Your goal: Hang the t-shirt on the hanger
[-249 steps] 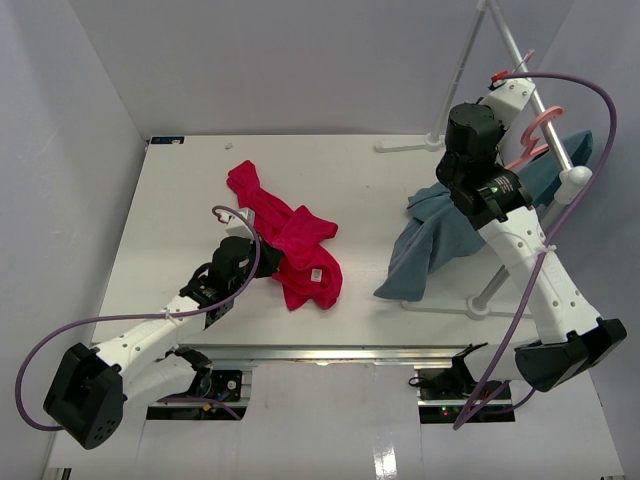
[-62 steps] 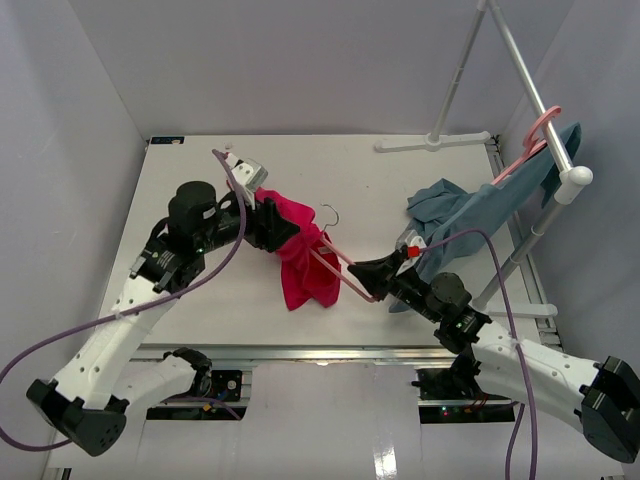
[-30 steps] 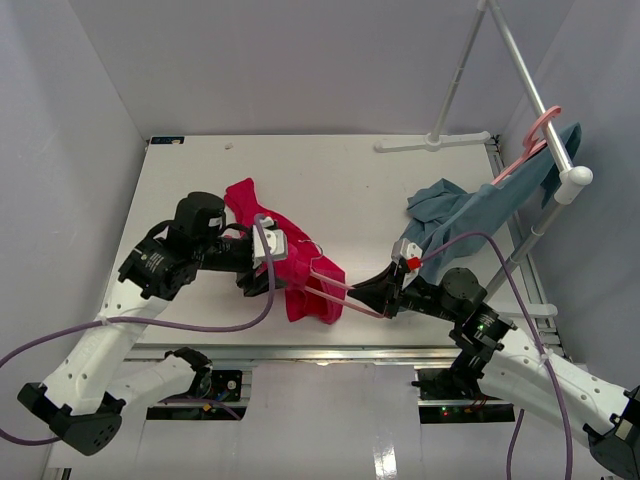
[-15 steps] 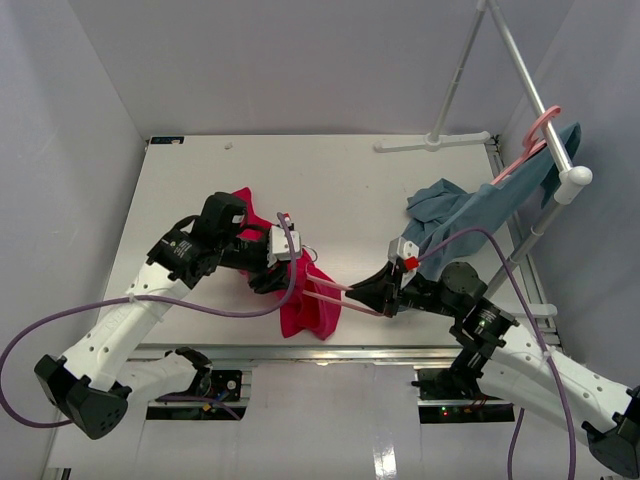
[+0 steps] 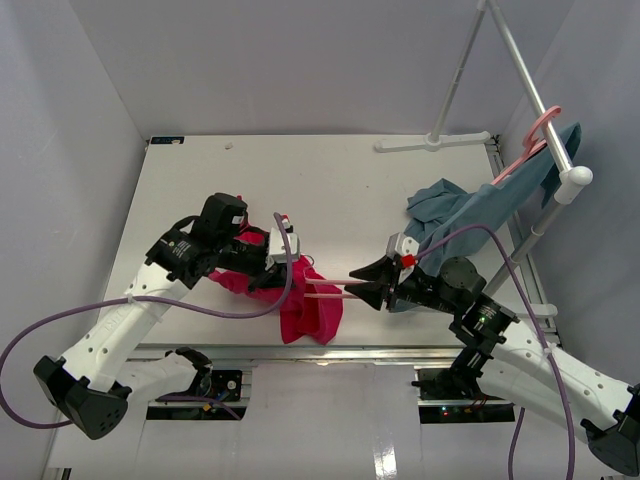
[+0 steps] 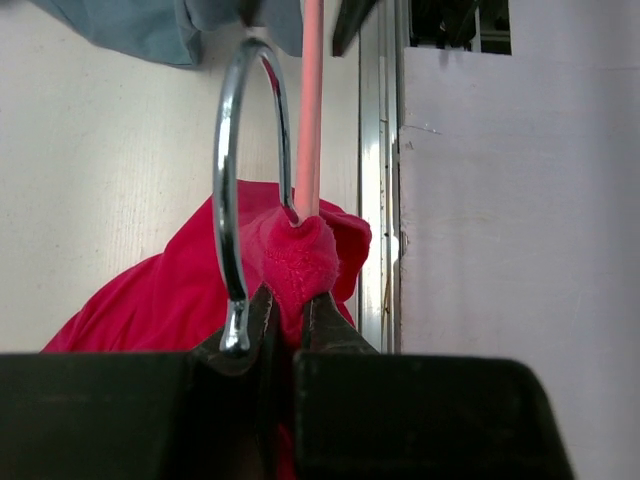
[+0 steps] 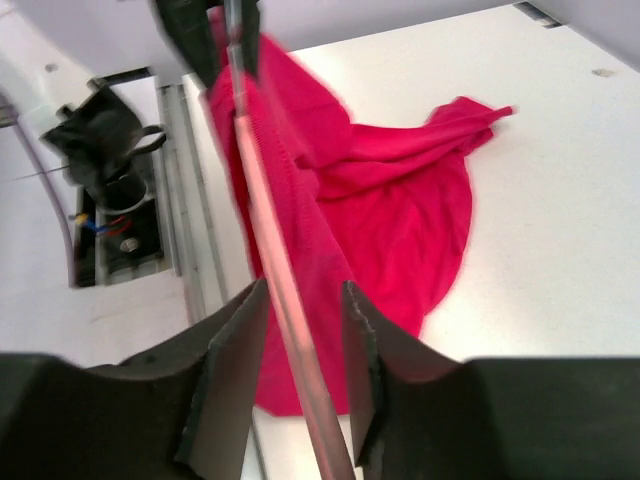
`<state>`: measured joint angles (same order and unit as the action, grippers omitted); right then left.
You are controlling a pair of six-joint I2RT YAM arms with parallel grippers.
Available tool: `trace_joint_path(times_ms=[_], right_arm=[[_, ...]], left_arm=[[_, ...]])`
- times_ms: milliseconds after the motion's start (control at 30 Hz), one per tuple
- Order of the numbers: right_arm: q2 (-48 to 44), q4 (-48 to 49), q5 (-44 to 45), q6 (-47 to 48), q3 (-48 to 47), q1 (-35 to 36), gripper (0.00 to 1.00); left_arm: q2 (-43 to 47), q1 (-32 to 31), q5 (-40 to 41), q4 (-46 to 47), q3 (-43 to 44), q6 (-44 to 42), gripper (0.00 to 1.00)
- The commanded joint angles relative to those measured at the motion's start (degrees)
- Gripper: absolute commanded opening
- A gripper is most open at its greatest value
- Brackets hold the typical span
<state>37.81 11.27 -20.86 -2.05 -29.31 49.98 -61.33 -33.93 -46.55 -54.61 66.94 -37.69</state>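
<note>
The left gripper (image 6: 290,310) is clenched on a fold of the t-shirt (image 6: 150,300) beside the hanger (image 6: 308,100)'s metal hook (image 6: 222,180), while the right gripper (image 7: 300,295) stands released astride that hanger's bar, the far arm apparently buried in fabric.

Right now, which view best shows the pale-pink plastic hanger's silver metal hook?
Left wrist: the silver metal hook is large and sharp. Top view: small but visible. Right wrist: mainly the hanger's blurred pink bar.
</note>
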Motion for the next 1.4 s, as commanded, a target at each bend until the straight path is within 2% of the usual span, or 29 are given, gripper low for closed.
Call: trace_joint_path(times_ms=[0, 167, 333, 433, 600, 767, 933, 1367], right_arm=[[0.46, 3.35, 12.11, -2.07, -5.55, 0.24, 0.61], [0.94, 0.97, 19.64, -3.21, -8.89, 0.20, 0.76], [2.38, 0.63, 30.83, -5.26, -10.89, 0.20, 0.79], [4.91, -1.21, 32.78, -5.84, -13.33, 0.20, 0.79], [11.10, -2.06, 30.55, -9.30, -15.00, 0.23, 0.73], [18.25, -1.58, 30.11, -12.37, -15.83, 1.45, 0.67], [24.21, 0.40, 35.96, -14.43, -16.04, 6.86, 0.64], [37.92, 8.47, 50.88, -19.59, -17.62, 18.18, 0.51]], left_arm=[[1.83, -0.34, 1.92, 6.52, 0.95, 8.79, 0.00], [5.32, -0.34, 12.08, 12.28, -2.92, 17.72, 0.00], [5.79, -0.34, 20.39, 15.49, -5.24, 24.49, 0.00], [5.62, -0.34, 24.41, 17.04, -6.11, 28.33, 0.00], [4.16, -0.34, 38.33, 18.06, -4.53, 38.28, 0.00], [5.16, -0.34, 44.39, 21.24, -5.78, 47.41, 0.00], [8.63, -0.34, 51.86, 25.55, -9.99, 53.45, 0.00], [10.45, -0.40, 53.14, 27.56, -14.40, 55.36, 0.00]])
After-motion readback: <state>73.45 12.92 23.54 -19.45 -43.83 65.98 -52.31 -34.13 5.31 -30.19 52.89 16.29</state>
